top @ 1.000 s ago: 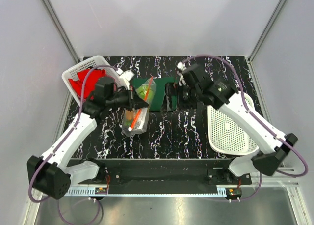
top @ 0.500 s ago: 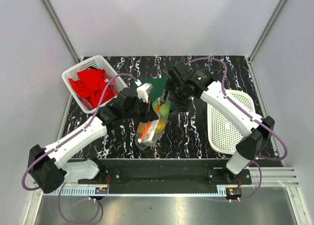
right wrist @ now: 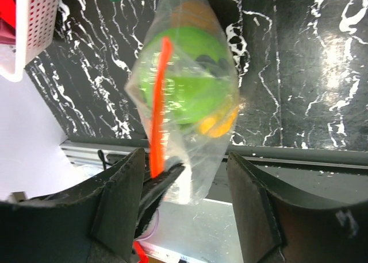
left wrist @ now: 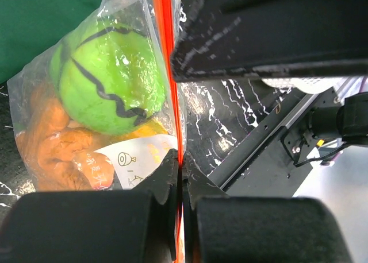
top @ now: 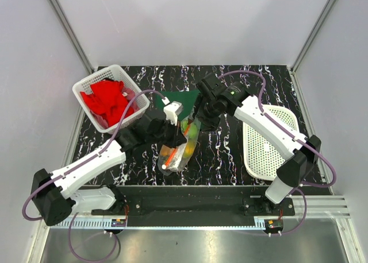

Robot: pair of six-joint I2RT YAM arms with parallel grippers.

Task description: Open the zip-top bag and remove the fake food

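Pinching zip-top bag [top: 181,148] at zip strip [left wrist: 167,73], left hand [left wrist: 181,165] clamped; bag hangs over desk [top: 230,154] centre. Right hand [right wrist: 185,165] apart, astride it. Risk: catching both walls, seal never parts.

Your left end effector [top: 175,138] has carried the zip-top bag [top: 179,154] from the upper left toward frame centre. Your right end effector [top: 197,121] has swung left to meet it, jaws narrowing.

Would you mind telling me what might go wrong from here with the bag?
The left gripper pinches only the thin zip strip, so the loaded zip-top bag may slip free. The open right gripper straddles the whole bag and might clamp both walls together instead of peeling one.
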